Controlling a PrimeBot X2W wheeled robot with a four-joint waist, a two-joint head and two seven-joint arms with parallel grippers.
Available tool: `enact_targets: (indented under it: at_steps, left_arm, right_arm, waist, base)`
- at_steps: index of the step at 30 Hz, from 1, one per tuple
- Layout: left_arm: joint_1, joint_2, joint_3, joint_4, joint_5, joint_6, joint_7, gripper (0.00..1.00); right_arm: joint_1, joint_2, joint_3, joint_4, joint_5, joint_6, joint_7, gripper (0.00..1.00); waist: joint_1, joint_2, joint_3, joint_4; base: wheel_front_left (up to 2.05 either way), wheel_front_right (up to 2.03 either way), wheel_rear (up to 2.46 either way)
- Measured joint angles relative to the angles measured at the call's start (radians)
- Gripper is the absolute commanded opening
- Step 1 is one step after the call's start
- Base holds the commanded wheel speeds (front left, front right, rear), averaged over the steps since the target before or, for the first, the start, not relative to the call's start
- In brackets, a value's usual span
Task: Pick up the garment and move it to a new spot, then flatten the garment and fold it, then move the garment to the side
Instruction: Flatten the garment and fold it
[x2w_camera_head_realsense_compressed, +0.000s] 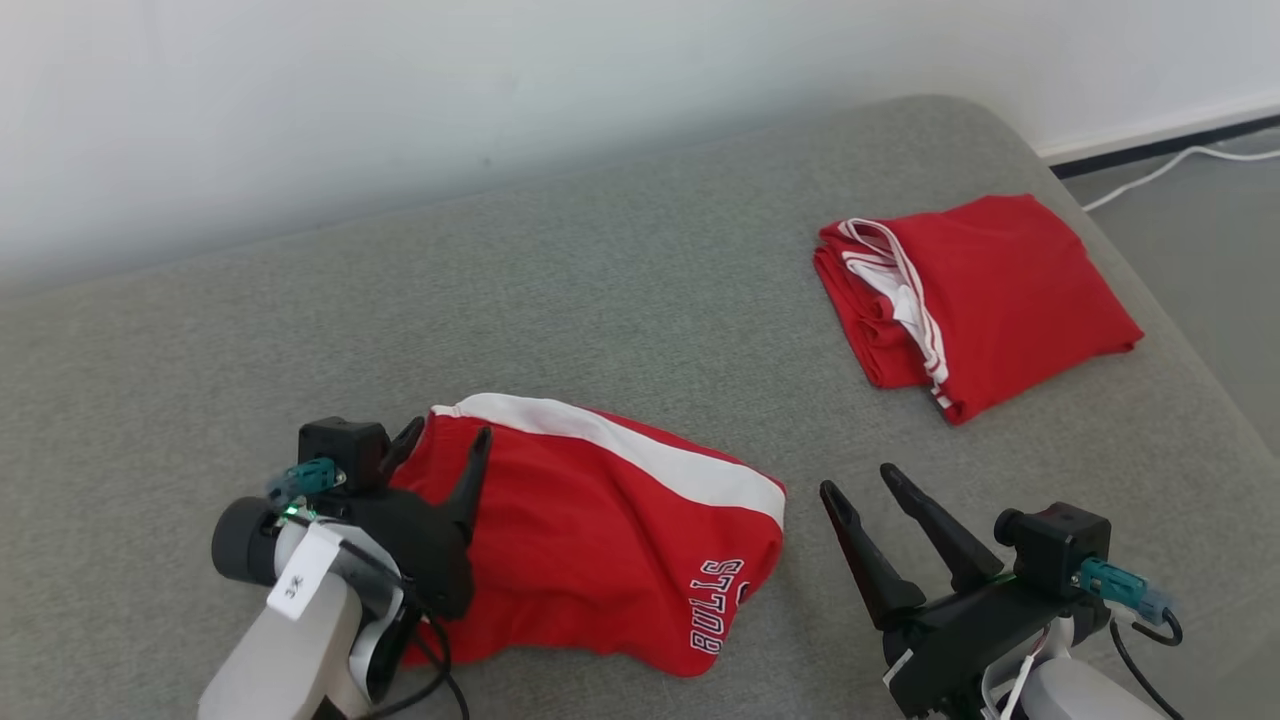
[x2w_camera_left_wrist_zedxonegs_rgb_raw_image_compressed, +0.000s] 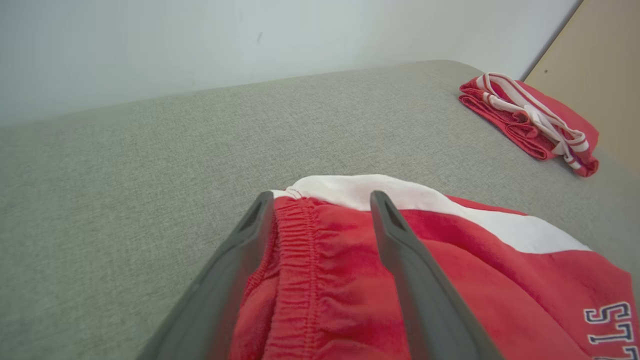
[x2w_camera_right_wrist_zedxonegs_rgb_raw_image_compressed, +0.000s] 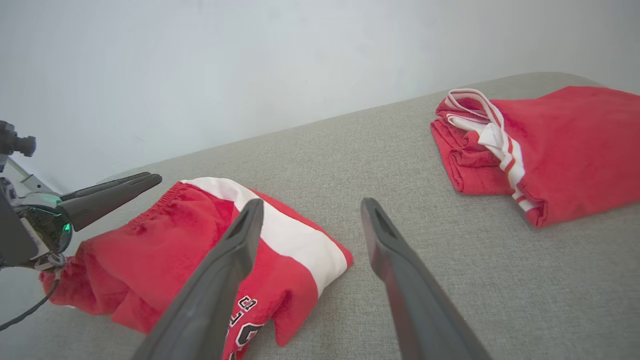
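shorts (x2w_camera_head_realsense_compressed: 600, 520) lie crumpled on grey cushion (x2w_camera_head_realsense_compressed: 600, 300) at 6 o'clock. left claw (x2w_camera_head_realsense_compressed: 449, 432) spread wide, straddling waistband (x2w_camera_left_wrist_zedxonegs_rgb_raw_image_compressed: 295, 235), not clamped. right claw (x2w_camera_head_realsense_compressed: 858, 480) spread, empty, at 4 o'clock. folded red garment (x2w_camera_head_realsense_compressed: 1000, 290) at 2 o'clock.

Head: high, looking down onto the grey cushion (x2w_camera_head_realsense_compressed: 620, 300).
Left wrist: low, close over the shorts (x2w_camera_left_wrist_zedxonegs_rgb_raw_image_compressed: 345, 280).
Right wrist: low, farther back.
Shared: shorts, folded pile (x2w_camera_head_realsense_compressed: 1000, 290).

grey couch (x2w_camera_head_realsense_compressed: 600, 300) | folded red garment (x2w_camera_head_realsense_compressed: 1010, 290) far right | white cable (x2w_camera_head_realsense_compressed: 1140, 178) on floor
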Motion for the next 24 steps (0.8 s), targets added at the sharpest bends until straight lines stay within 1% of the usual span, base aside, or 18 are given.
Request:
enact_targets:
  at_steps: [6,7,9,12,14,15,16,20,24]
  left_arm:
    - [-0.061,0.001,-0.013,0.095,0.014,-0.007,0.041,1.0]
    - [-0.081,0.004,-0.02,0.134,0.031,-0.007,0.056,1.0]
    - [-0.098,0.004,-0.027,0.162,0.044,0.001,0.071,1.0]
    - [-0.117,0.006,-0.036,0.2,0.054,0.002,0.083,1.0]
    - [-0.119,0.002,-0.026,0.216,0.042,0.001,0.083,1.0]
    - [-0.125,-0.005,-0.029,0.235,0.04,0.0,0.092,0.3]
    - [-0.13,-0.007,-0.028,0.243,0.039,-0.001,0.093,0.0]
    - [-0.143,-0.027,-0.034,0.263,0.035,-0.016,0.099,0.0]
    - [-0.169,-0.034,-0.038,0.274,0.035,-0.018,0.087,0.0]
  right_arm:
    - [0.001,-0.001,-0.015,-0.028,-0.031,-0.013,-0.001,1.0]
    - [0.002,0.0,-0.019,-0.035,-0.041,-0.018,-0.001,1.0]
    - [0.002,0.001,-0.021,-0.045,-0.048,-0.019,-0.001,1.0]
    - [0.002,0.004,-0.025,-0.052,-0.055,-0.02,-0.001,1.0]
    - [0.002,0.007,-0.027,-0.055,-0.058,-0.024,-0.002,1.0]
    - [0.003,0.009,-0.031,-0.057,-0.063,-0.025,-0.004,1.0]
    - [0.004,0.01,-0.033,-0.057,-0.069,-0.026,-0.004,1.0]
    - [0.019,0.01,-0.051,-0.059,-0.073,-0.028,-0.006,1.0]
    - [0.03,0.013,-0.063,-0.06,-0.075,-0.028,-0.006,1.0]
  waist:
    - [0.0,0.0,0.02,-0.026]
    - [0.0,0.0,0.025,-0.03]
    - [0.0,0.0,0.029,-0.032]
    - [0.0,0.0,0.033,-0.033]
    - [0.0,0.0,0.035,-0.033]
    - [0.0,0.0,0.035,-0.033]
    - [0.0,0.0,0.035,-0.033]
    - [0.0,0.0,0.035,-0.026]
    - [0.0,0.0,0.032,-0.01]
  base:
    - [0.0,0.0,0.0]
    - [0.0,0.0,0.0]
    - [0.0,0.0,0.0]
    - [0.0,0.0,0.0]
    - [0.0,0.0,0.0]
    - [0.0,0.0,0.0]
    - [0.0,0.0,0.0]
    - [0.0,0.0,0.0]
    - [0.0,0.0,0.0]
